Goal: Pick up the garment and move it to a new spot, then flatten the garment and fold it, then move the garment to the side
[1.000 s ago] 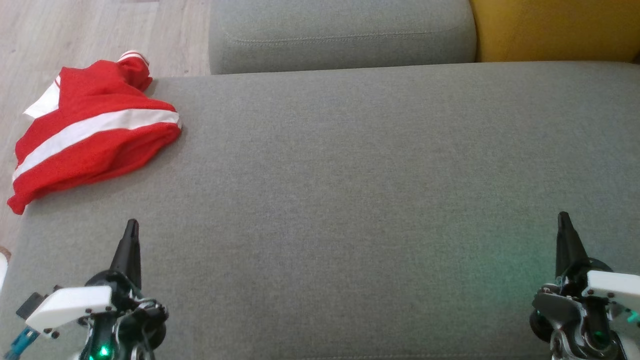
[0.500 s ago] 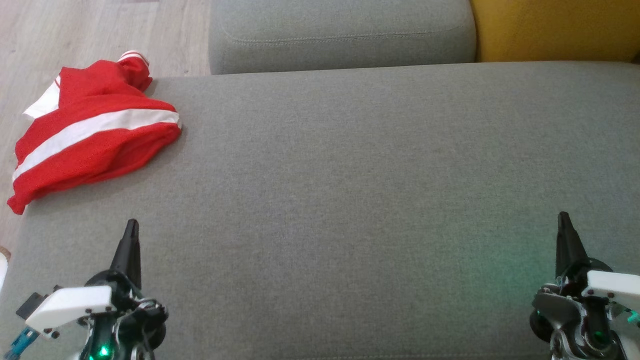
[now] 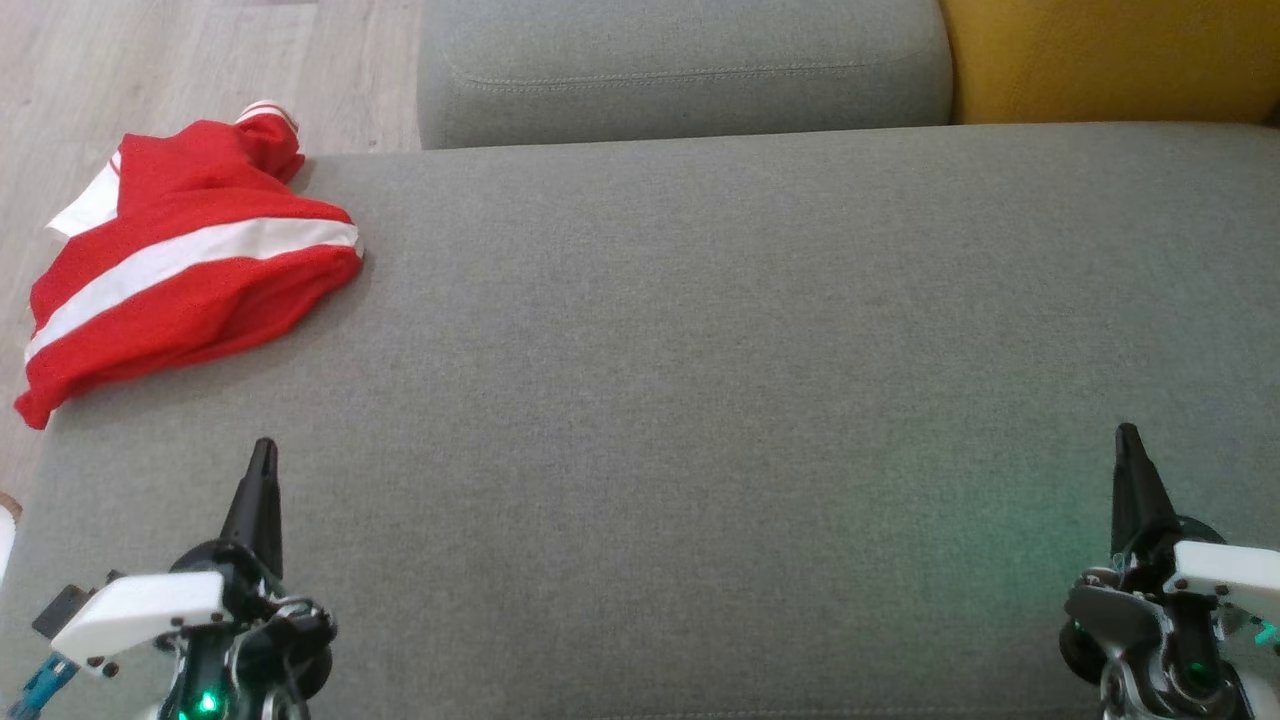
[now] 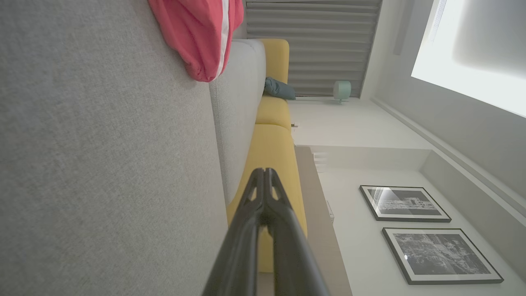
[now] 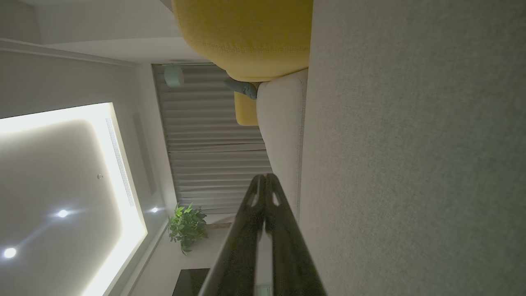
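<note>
- Lying bunched at the far-left corner of the sofa seat, your garment overhangs the edge.
- Your left gripper and right gripper hover near its front edge, jaws pressed together, holding nothing.

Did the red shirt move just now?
No. The shirt still hangs over the far left corner of the seat, just as far from the backrest.

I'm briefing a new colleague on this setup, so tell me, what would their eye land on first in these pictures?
The red garment with a white stripe, bunched at the far left corner of the grey sofa seat, stands out at once. Then the left gripper and right gripper, both shut, over the seat's near left and right, and a yellow cushion far right.
</note>
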Robot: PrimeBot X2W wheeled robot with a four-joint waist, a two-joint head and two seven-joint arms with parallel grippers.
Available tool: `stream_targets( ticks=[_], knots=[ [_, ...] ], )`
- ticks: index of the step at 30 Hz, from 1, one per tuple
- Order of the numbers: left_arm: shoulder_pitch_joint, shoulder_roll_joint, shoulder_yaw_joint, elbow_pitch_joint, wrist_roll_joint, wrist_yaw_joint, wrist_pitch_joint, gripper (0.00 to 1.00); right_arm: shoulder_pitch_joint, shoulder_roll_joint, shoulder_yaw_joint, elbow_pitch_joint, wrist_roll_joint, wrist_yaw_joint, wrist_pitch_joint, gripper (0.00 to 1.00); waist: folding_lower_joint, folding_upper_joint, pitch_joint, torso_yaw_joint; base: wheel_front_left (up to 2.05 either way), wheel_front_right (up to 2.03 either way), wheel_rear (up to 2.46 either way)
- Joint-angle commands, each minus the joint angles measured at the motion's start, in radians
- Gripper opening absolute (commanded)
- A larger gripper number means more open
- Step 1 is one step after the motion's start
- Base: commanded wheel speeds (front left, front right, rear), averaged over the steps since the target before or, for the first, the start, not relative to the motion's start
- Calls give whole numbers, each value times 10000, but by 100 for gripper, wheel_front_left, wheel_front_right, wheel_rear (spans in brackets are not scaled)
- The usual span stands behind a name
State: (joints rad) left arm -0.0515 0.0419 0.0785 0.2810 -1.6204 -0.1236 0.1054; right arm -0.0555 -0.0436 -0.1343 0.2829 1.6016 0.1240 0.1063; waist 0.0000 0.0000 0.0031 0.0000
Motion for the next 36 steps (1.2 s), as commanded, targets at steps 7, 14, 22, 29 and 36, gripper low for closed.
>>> stream_targets(
  ticks=[7,14,22,29,36],
  knots=[
    [-564,83,348,-362,114,-71,75,0,-524,-66,210,-382,74,67,65,0,0,0,0,0,0,0,0],
    [-1,0,0,-1,1,0,0,100,-1,0,1,-1,0,0,0,100,0,0,0,0,0,0,0],
    [281,-56,-129,374,76,29,-149,100,233,22,162,420,-49,-9,-138,100,0,0,0,0,0,0,0],
    [315,-48,-270,149,299,74,-353,100,221,17,320,306,-223,-4,-344,100,0,0,1,4,0,0,0],
    [320,-40,-386,-155,844,188,-558,100,177,11,402,144,-779,0,-550,100,0,0,1,10,0,0,0]
  ],
)
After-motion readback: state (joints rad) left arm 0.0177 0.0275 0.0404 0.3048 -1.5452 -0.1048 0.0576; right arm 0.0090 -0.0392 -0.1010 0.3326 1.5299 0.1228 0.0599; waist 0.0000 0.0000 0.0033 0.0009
